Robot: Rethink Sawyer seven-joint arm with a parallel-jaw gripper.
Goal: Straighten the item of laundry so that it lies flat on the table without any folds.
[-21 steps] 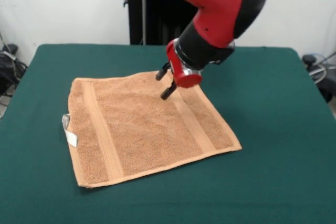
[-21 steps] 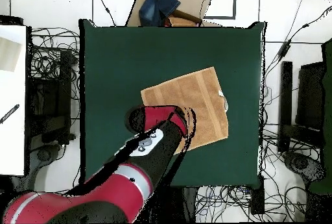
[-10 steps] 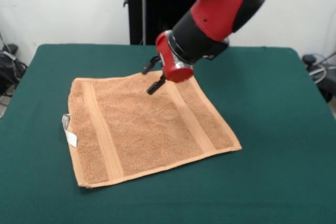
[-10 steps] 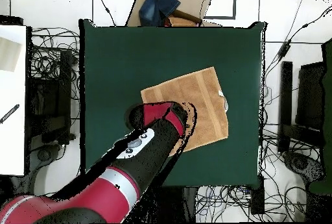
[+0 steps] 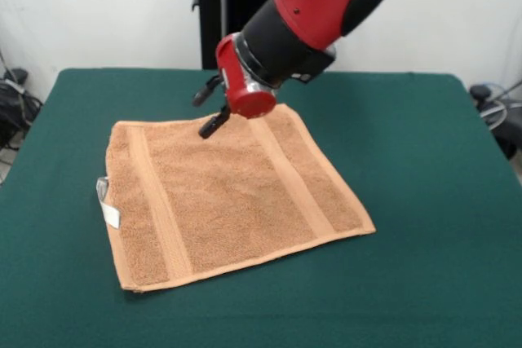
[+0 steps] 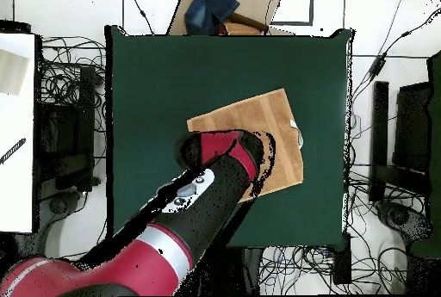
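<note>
Square terry towel (image 5: 232, 201) lies flat on felt-covered table (image 5: 424, 160).

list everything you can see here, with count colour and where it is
towel: one, orange-tan with two woven bands, spread flat near the middle of the table
tag: one, white, sticking out from the towel's left edge in the front view
table: one, dark green cloth top, fills most of the front view
cardboard box: one, brown, with something blue on it, off the table's top edge in the overhead view
cables: many, black, on the pale floor around the table
arm: one, red and black, reaching over the towel's far edge
gripper: one, black fingers, open, above the towel's far edge, holding nothing
</note>
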